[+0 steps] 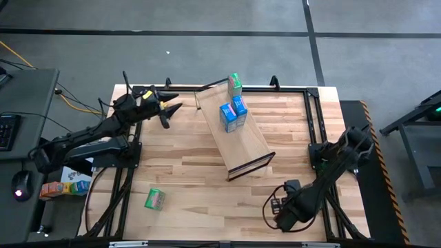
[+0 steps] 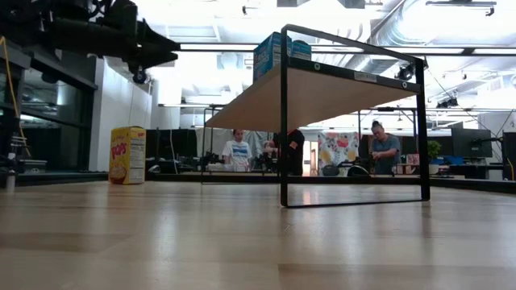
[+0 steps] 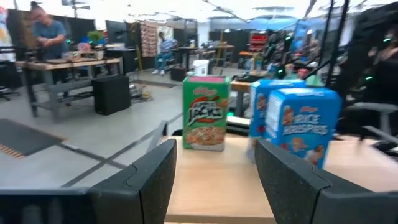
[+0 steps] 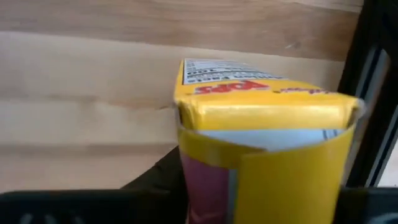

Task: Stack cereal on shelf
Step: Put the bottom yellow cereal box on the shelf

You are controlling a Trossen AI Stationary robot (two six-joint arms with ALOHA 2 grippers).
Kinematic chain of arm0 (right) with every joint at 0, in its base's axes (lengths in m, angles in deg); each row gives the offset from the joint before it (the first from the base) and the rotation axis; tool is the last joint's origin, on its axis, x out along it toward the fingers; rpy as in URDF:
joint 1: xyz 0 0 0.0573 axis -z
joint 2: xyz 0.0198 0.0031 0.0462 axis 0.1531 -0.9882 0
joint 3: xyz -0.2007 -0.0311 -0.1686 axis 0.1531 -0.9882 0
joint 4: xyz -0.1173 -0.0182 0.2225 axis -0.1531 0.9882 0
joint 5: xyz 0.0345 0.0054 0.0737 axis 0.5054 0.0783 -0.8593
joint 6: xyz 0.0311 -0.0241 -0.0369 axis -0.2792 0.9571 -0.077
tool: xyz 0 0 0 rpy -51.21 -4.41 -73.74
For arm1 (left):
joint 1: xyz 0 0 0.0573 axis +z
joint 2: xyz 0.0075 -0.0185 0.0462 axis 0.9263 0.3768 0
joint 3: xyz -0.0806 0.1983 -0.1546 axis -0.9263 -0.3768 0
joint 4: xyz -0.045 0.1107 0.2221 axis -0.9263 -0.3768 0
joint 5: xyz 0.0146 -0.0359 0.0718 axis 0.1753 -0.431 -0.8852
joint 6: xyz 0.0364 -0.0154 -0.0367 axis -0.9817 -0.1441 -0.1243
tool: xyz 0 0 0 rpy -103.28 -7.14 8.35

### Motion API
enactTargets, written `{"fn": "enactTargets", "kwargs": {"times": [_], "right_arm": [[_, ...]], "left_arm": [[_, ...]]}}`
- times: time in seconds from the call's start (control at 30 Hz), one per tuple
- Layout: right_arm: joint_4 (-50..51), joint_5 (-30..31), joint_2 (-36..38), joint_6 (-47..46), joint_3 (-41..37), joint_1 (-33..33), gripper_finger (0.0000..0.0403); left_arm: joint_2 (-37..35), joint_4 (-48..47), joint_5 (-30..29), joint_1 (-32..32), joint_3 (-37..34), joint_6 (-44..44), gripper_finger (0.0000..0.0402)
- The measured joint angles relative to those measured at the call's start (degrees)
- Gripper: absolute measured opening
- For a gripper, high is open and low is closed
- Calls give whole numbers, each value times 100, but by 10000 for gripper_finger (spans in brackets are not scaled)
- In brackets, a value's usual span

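Note:
The light-wood shelf (image 1: pixel 241 134) slants across the table's middle, with its dark frame (image 2: pixel 355 137) at the near end. A green box (image 1: pixel 235 84) and two blue boxes (image 1: pixel 233 114) stand upright on it. They also show in the left wrist view: the green box (image 3: pixel 206 112) and both blue boxes (image 3: pixel 298 124). My left gripper (image 1: pixel 172 110) is open and empty, raised at the far left and facing the shelf. My right gripper (image 1: pixel 281 209) is low near the front edge, shut on a yellow box (image 4: pixel 267 149). Another green box (image 1: pixel 154 199) lies flat at the front left. A second yellow box (image 2: pixel 127 155) stands upright far off. My right gripper has the yellow box between its two fingers, one dark finger (image 4: pixel 155 180) against the box's side (image 4: pixel 202 186). The box's folded end flap (image 4: pixel 267 115) faces the wrist and its length points away along the fingers. Whether it rests on the table, I cannot tell.
Black frame rails (image 1: pixel 313 117) run along the table's edges. Loose cable (image 1: pixel 272 207) loops beside my right gripper. Several coloured boxes (image 1: pixel 65 186) lie off the table at the left. People (image 2: pixel 385 149) sit in the room beyond. Bare wood (image 1: pixel 193 179) lies between the shelf and the front-left box.

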Motion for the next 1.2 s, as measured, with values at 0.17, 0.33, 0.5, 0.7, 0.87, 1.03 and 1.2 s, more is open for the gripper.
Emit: {"fn": "enactTargets", "kwargs": {"times": [0.17,0.33,0.5,0.7,0.87,1.03,1.2], "right_arm": [[-616,797,721,687,4,0,110],[-1988,2428,1465,2132,10,93,126],[-2784,3270,1924,4092,17,708,127],[-2746,2340,2163,5746,17,2196,127],[-2178,1629,2123,6701,539,3185,128],[112,1942,1768,6602,1946,3506,128],[1982,2349,1092,6204,3051,3711,128]], "left_arm": [[-305,-15,432,-2,0,48,208],[-540,-26,774,-2,0,240,208],[-628,-118,962,-2,1,347,208],[-632,-111,959,-2,0,497,208],[-632,-107,959,-2,0,478,208],[-630,-111,959,2,0,388,208],[-627,-113,959,2,0,344,208]]}}
